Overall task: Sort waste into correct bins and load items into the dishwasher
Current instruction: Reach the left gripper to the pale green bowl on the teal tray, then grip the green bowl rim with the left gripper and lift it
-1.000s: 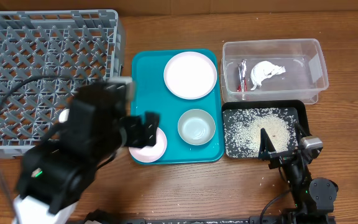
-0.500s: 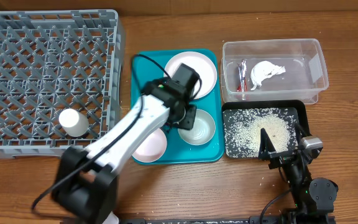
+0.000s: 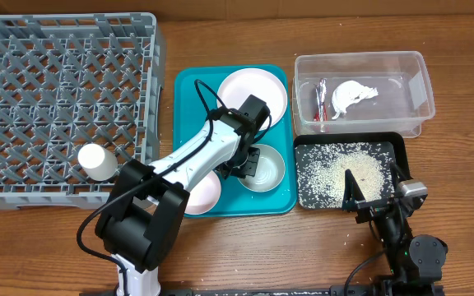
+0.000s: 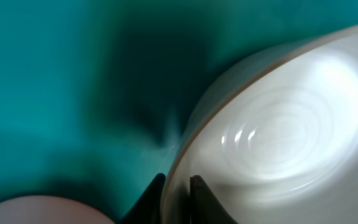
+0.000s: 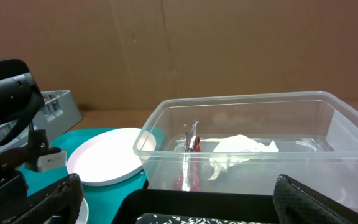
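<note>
Pinching the rim of the grey-green bowl (image 3: 268, 168), the left gripper (image 4: 176, 194) has its jaws nearly closed, one finger inside and one outside. The bowl sits at 4 o'clock on the teal tray (image 3: 189, 90). The right gripper (image 5: 179, 205) hangs wide open at 4 o'clock of the black tray (image 3: 348, 138). A wooden table (image 3: 245, 251) lies beneath, with a brown cardboard wall (image 5: 229, 43) behind.

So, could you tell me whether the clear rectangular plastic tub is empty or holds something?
Not empty: a crumpled white paper napkin and a crinkled red snack wrapper lie inside the tub.
</note>
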